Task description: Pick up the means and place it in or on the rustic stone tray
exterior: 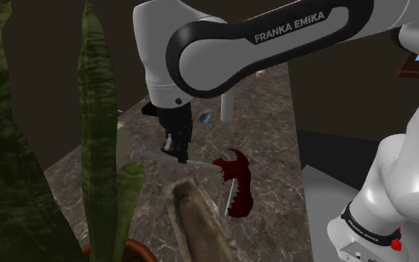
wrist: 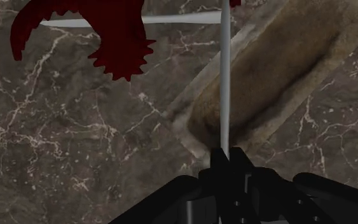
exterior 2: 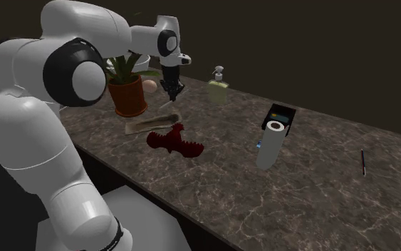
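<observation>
Tightly, hand (wrist: 227,159) pinching grey rod (wrist: 225,83) of red toothed piece (exterior: 236,186), over stone tray (wrist: 279,70) edge

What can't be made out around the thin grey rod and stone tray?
- Wrist view: dark red jagged object, cut by the top edge.
- Shoulder view: rough brown stone tray, near end cut by the bottom edge.
- Shoulder view: small blue item on the counter, too small to identify.
- Wrist view: thin grey rod in the black gripper, its height above the tray unreadable.
</observation>
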Controlling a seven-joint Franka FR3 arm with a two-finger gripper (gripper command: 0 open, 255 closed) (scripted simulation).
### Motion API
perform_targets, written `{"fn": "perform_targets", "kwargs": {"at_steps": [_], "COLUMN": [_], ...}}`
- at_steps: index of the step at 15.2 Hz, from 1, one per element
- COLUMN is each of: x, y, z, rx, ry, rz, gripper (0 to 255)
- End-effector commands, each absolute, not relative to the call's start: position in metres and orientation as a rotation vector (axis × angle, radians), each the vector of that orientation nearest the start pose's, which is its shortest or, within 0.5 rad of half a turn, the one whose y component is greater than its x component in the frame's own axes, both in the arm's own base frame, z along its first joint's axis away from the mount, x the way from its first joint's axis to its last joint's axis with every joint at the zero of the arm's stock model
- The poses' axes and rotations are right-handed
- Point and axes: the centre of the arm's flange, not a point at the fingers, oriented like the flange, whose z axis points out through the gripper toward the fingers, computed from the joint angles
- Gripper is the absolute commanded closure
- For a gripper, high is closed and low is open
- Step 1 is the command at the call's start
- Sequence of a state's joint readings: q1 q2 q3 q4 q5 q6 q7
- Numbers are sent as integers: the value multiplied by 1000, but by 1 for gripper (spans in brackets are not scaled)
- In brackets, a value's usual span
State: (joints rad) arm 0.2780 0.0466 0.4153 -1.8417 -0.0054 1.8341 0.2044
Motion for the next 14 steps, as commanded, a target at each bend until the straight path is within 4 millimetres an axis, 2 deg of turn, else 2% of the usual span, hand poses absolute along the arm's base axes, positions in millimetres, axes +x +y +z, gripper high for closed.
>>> {"fn": "perform_targets", "kwargs": {"at_steps": [1,8,9,14], "x": [414,326,318,318], "y": [369,397,399,399], "z": [492,502,502,476], "rx": [-3056,-3056,-3056,-3056], "ry": [-763,-763,-763,-763], "rz": [81,81,81,81], "gripper": [255,255,255,255]}}
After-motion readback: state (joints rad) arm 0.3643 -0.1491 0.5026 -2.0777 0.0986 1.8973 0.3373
